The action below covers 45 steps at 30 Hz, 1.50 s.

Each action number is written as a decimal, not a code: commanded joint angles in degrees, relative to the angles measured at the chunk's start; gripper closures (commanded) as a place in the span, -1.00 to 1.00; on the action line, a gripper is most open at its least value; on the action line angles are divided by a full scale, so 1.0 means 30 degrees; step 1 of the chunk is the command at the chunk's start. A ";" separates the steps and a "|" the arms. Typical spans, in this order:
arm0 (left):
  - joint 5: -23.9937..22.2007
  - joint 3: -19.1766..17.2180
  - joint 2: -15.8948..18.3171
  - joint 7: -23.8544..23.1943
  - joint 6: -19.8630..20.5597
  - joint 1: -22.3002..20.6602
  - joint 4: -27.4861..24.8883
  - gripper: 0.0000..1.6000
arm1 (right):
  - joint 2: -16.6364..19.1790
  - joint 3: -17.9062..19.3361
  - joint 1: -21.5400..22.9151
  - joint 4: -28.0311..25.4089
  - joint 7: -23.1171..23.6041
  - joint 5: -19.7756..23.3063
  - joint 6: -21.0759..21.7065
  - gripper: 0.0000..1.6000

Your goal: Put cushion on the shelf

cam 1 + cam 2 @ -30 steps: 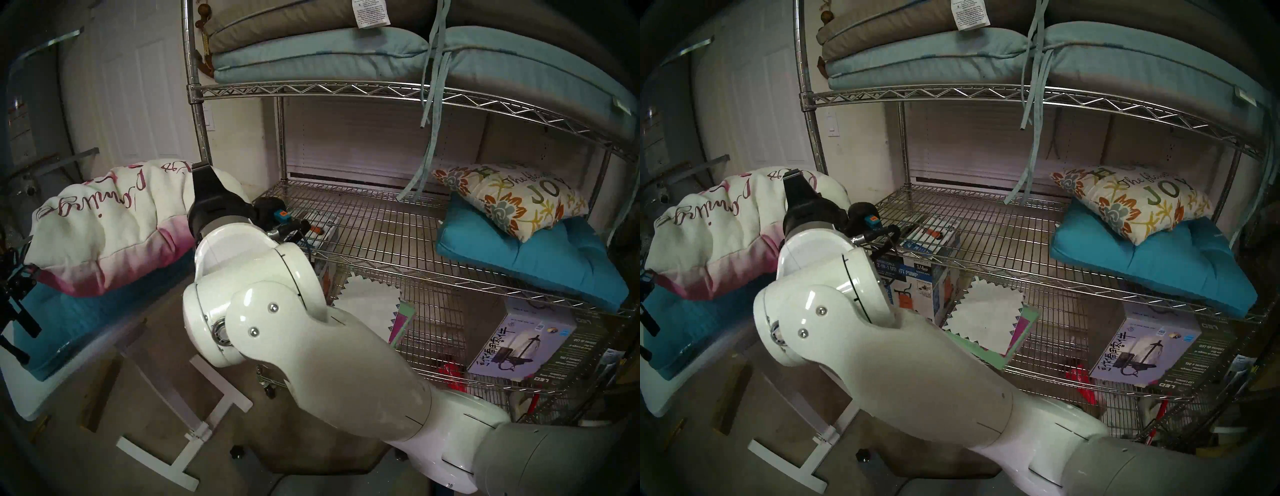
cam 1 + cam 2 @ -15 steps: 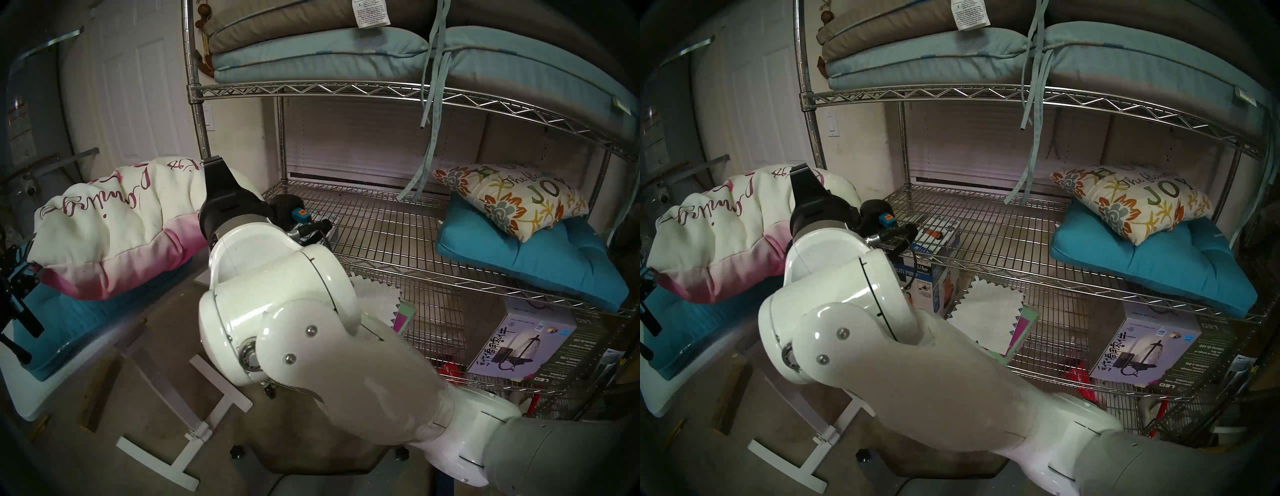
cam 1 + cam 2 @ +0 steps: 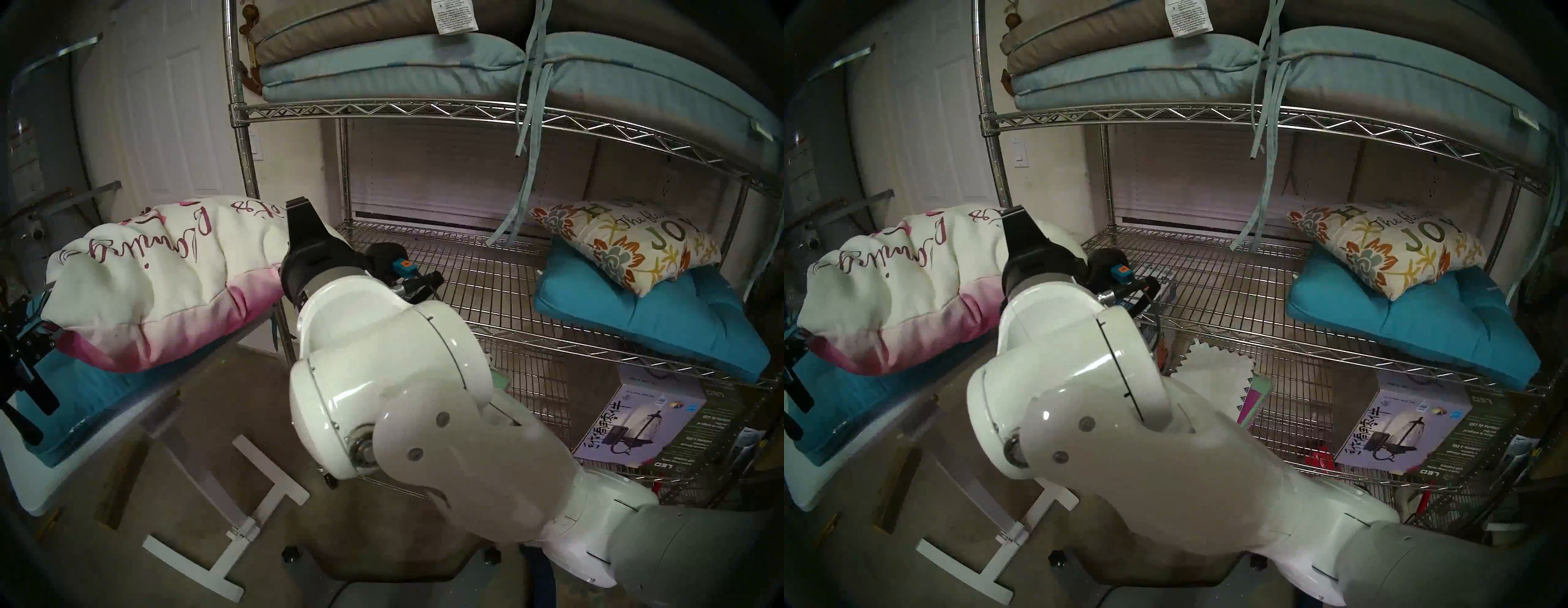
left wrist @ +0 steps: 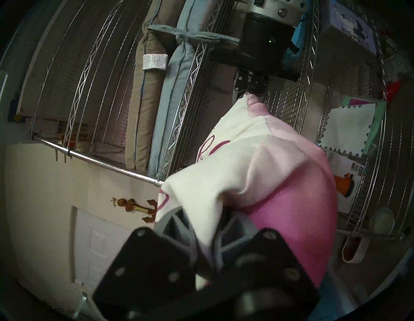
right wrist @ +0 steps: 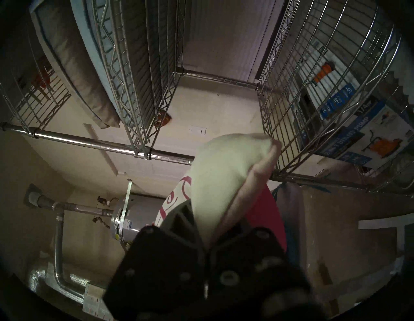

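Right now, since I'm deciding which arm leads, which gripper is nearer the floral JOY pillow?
Right. The right gripper holds the white-and-pink cushion's end at the shelf's left post; the left gripper holds its far end, farther from the JOY pillow.

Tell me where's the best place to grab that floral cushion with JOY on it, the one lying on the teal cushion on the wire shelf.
Probably the floral JOY cushion by its near lower corner, which rests on the flat teal cushion beneath. Come from the open front of the chrome wire shelf, reaching in level; the tier above limits any approach from overhead.
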 commanded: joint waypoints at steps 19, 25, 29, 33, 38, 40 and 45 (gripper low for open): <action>-0.2367 0.1052 0.4765 -0.1569 -0.0942 -0.1177 -0.0339 1.00 | 0.2613 0.1711 0.0119 -0.3541 -0.2465 -0.0554 0.0075 1.00; -0.2624 0.1623 0.5912 -0.1766 -0.0925 -0.1682 -0.0339 1.00 | 0.3292 0.2236 0.0096 -0.4098 -0.3079 -0.0740 0.0134 1.00; -0.2619 0.2012 0.6926 -0.1836 -0.0840 -0.2109 -0.0339 1.00 | 0.3753 0.2630 0.0106 -0.4529 -0.3475 -0.0961 0.0200 1.00; -0.2387 0.2412 0.7565 -0.1767 -0.0645 -0.2551 -0.0339 1.00 | 0.4104 0.2959 0.0147 -0.4529 -0.3641 -0.1132 0.0318 1.00; -0.1877 0.2870 0.8312 -0.1598 -0.0269 -0.3226 -0.0339 1.00 | 0.4445 0.3173 0.0142 -0.4529 -0.3749 -0.1289 0.0493 1.00; -0.1601 0.3049 0.8817 -0.1537 -0.0077 -0.3435 -0.0339 1.00 | 0.4485 0.3127 0.0130 -0.4529 -0.3801 -0.1345 0.0553 1.00; -0.0652 0.3807 0.9839 -0.1276 0.0558 -0.3974 -0.0339 1.00 | 0.4868 0.3429 0.0158 -0.4529 -0.3911 -0.1415 0.0725 1.00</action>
